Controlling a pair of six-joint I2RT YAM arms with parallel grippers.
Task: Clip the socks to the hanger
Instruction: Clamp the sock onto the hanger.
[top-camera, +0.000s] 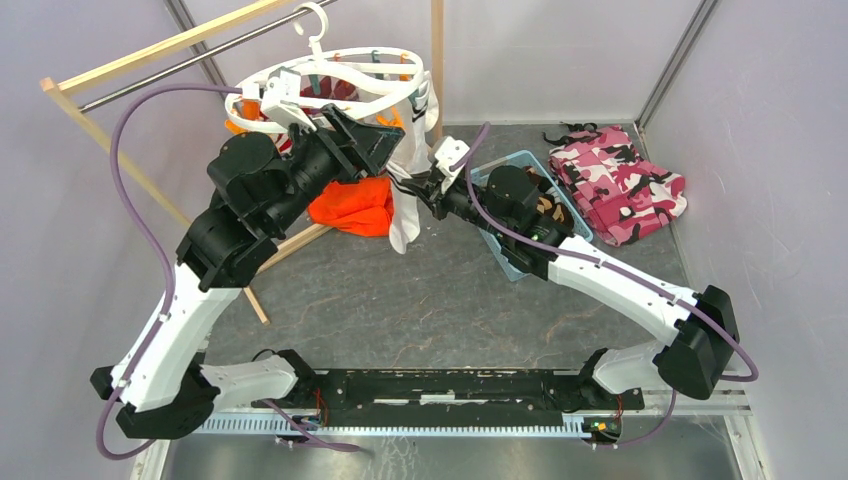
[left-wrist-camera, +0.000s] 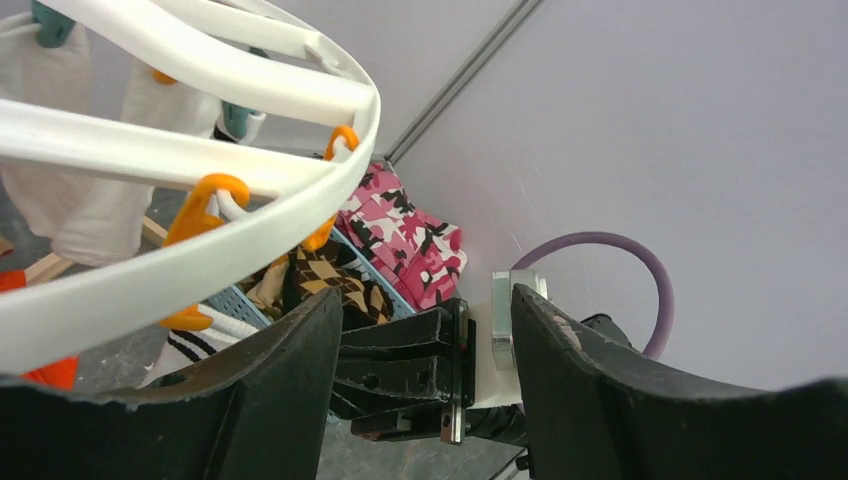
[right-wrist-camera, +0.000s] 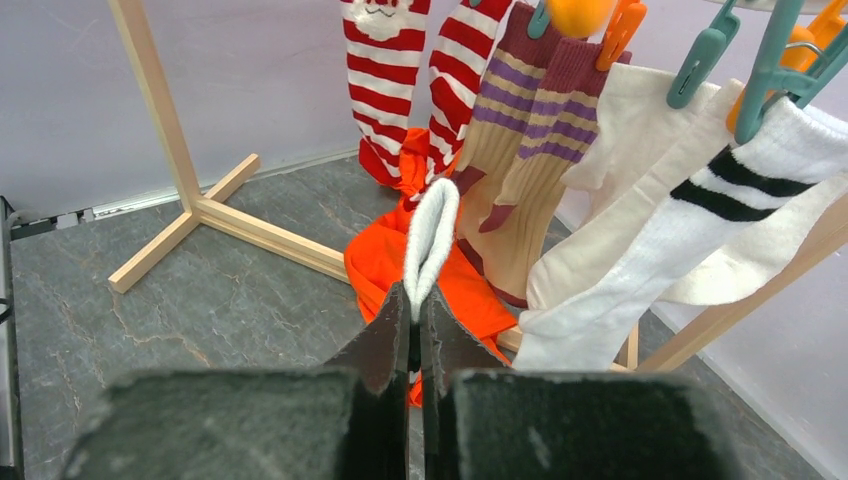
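Well along, I judge: the hanger (top-camera: 330, 85), hooked on the rack (top-camera: 150, 55), already carries a red-striped pair (right-wrist-camera: 400, 70), a tan pair (right-wrist-camera: 520, 150) and a black-banded sock (right-wrist-camera: 740, 185) in its clips. The right tool (right-wrist-camera: 415, 325) is closed tight on the cuff of a white sock (right-wrist-camera: 432, 235), raised just beside those hanging — not yet clipped. The left tool (left-wrist-camera: 425, 320) gapes wide and empty just under the ring. An argyle sock (left-wrist-camera: 335, 275) lies in the basket (top-camera: 512, 160) — more left to do.
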